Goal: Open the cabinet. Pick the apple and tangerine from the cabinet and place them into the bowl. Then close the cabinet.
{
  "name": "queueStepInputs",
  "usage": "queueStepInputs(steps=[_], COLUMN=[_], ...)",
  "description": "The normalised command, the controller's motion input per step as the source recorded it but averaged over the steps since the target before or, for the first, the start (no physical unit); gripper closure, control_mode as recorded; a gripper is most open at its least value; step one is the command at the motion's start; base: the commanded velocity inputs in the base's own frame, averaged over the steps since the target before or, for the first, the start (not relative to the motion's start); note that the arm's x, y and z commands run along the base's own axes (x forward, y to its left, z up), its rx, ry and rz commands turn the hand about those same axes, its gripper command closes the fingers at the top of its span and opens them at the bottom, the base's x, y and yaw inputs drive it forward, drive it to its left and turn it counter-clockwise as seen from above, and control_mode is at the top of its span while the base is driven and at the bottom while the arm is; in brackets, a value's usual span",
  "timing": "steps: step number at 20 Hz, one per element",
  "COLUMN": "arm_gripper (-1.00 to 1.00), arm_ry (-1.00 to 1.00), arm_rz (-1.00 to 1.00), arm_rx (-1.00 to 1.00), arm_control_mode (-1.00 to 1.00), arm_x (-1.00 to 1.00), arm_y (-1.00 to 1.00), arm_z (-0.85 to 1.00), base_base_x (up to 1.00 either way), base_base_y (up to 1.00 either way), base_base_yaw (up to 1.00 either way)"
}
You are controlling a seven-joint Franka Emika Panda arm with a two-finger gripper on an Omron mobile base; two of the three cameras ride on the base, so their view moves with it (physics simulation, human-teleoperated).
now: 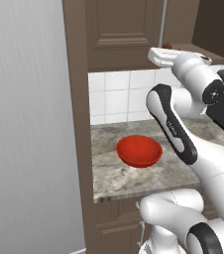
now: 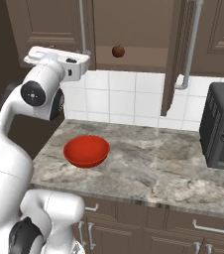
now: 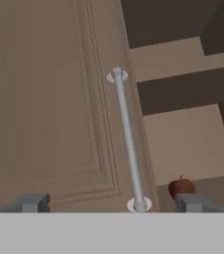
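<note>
The cabinet's left door is shut, and its long silver handle runs up the middle of the hand view. The right door stands swung out over the counter. The dark red apple sits on the bottom shelf just right of that handle, also seen as apple and apple. My gripper is open, held below and in front of the left door's handle with nothing between its fingers. The red bowl rests on the counter below. The tangerine is out of view.
A black toaster oven stands at the right end of the marble counter. A white tiled wall backs the counter. A tall grey panel borders its left end. Base cabinets with short handles lie beneath.
</note>
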Motion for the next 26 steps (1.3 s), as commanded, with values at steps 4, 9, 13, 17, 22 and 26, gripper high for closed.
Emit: queueStepInputs(steps=[4,9,13,17,22,26], arm_gripper=[-1.0,-1.0,-1.0,-1.0,-1.0,-1.0], arm_ry=[0.0,0.0,0.0,0.0,0.0,0.01], arm_rz=[-0.01,0.0,0.0,0.0,0.0,0.0], arm_rx=[0.0,0.0,0.0,0.0,0.0,0.0], arm_control_mode=[-1.0,-1.0,-1.0,-1.0,-1.0,-1.0], arm_x=[0.41,0.47,0.52,0.41,0.53,0.69], arm_y=[-0.1,-0.05,-0.03,-0.2,-0.15,-0.04], arm_z=[0.0,0.0,0.0,0.0,0.0,0.0], base_base_x=[0.0,0.0,0.0,0.0,0.0,0.0], base_base_y=[0.0,0.0,0.0,0.0,0.0,0.0], base_base_yaw=[0.0,0.0,0.0,0.0,0.0,0.0])
